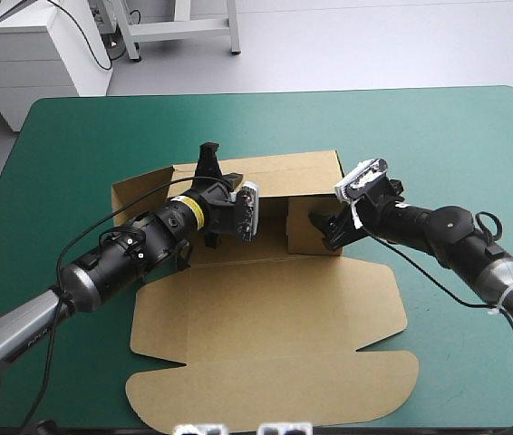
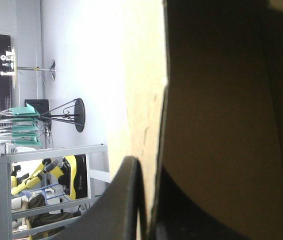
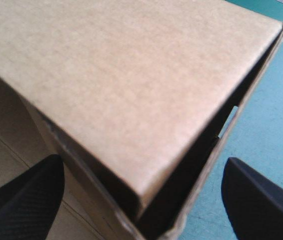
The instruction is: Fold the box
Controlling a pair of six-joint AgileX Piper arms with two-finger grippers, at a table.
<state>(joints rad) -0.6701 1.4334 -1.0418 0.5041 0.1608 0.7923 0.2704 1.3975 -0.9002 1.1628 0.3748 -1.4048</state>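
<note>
Box: The brown box [image 1: 266, 326] is lying around the middle of the teal-green bench [image 1: 456, 127]. Its far part is standing up with walls raised. Its wide near part, with rounded flaps, is lying flat and reaching toward the bench's near edge.

Left arm: It is coming in across the bare green bench from the near left and reaching to the far left stretch of the raised part.

Left jaws: They are all but closed and are pinching a sheet of the box's board. In the left wrist view one black finger [image 2: 126, 200] is pressing against the lit face of the sheet, whose thin edge is running up between the two fingers. The other finger is sitting dark against the shaded face. In the high view the fingertips [image 1: 208, 159] are at the near edge of the box's raised top panel.

Right arm: It is coming in from the right, with its wrist hanging over bare cover beside the box.

Right jaws: They are standing wide apart and gripping nothing. In the right wrist view the black fingers [image 3: 21, 195] are sitting toward the two corners. The right end corner of the raised part is lying between them and just ahead, a flat brown panel on top and a dark gap below it.

Contact at the right end: Whether the right fingers are touching the end wall is not clear from the high view.
</note>
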